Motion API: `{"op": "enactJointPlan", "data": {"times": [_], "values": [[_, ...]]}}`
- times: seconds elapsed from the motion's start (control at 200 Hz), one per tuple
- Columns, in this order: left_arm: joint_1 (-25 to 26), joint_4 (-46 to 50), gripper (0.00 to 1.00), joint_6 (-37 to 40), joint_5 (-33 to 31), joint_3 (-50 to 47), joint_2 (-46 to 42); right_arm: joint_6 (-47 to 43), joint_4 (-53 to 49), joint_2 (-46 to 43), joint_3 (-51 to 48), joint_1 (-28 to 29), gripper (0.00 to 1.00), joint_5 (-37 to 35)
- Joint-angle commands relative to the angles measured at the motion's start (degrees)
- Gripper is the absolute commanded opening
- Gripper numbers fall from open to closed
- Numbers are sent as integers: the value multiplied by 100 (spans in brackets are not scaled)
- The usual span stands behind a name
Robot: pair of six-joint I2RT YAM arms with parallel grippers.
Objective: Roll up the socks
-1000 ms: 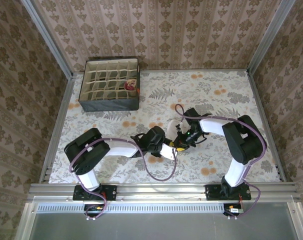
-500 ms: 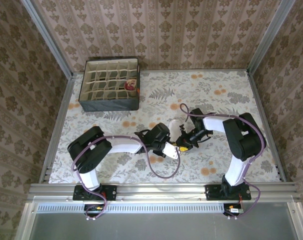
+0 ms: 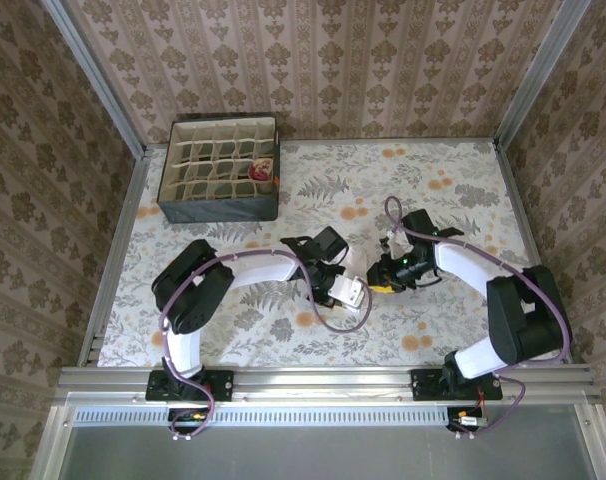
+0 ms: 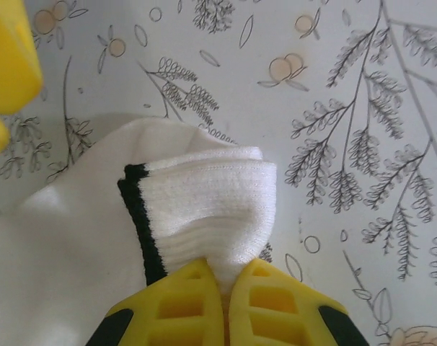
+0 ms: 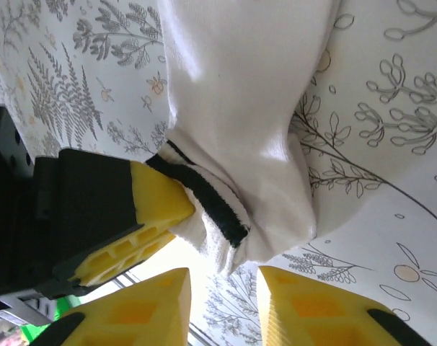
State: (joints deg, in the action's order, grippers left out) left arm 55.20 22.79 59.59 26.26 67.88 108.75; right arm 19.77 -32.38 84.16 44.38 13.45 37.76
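The cream sock [image 4: 204, 194] with a dark cuff stripe lies bunched on the floral table mid-way between the arms, seen from above as a pale patch [image 3: 360, 258]. My left gripper [image 4: 226, 277] is shut on its folded cuff, the fabric pinched between the yellow fingers. My right gripper [image 5: 222, 288] stands open just beside that cuff [image 5: 204, 194], its fingers apart with nothing between them, facing the left gripper's finger [image 5: 143, 209]. From above the two grippers [image 3: 359, 281] [image 3: 382, 277] almost touch. A tan and maroon sock bundle [image 3: 263, 172] sits in a box cell.
A dark organizer box [image 3: 221, 205] with many small cells stands at the back left of the table. Patterned walls and metal rails [image 3: 118, 250] close the table on the sides. Open floral cloth [image 3: 443, 190] spreads behind and to the right of the grippers.
The right gripper has shifted to the right across the table. The right arm has swung outward to the right, and the left gripper has stayed about in place.
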Motion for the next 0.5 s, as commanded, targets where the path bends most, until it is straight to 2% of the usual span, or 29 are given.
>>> {"op": "enactJointPlan", "data": {"times": [0.0, 0.165, 0.375, 0.495], "values": [[-125, 1390, 0, -241, 830, 166, 375, 487, 1053, -285, -571, 39, 25, 183], [-390, 1955, 0, -519, 1502, 720, 772, 842, 2258, -661, -1167, 264, 27, 355], [-543, 2279, 0, -853, 1766, 1163, 1196, 985, 3114, -797, -1512, 470, 29, 339], [-597, 2196, 0, -1051, 1884, 1223, 1275, 935, 3237, -629, -1584, 517, 32, 399]]}}
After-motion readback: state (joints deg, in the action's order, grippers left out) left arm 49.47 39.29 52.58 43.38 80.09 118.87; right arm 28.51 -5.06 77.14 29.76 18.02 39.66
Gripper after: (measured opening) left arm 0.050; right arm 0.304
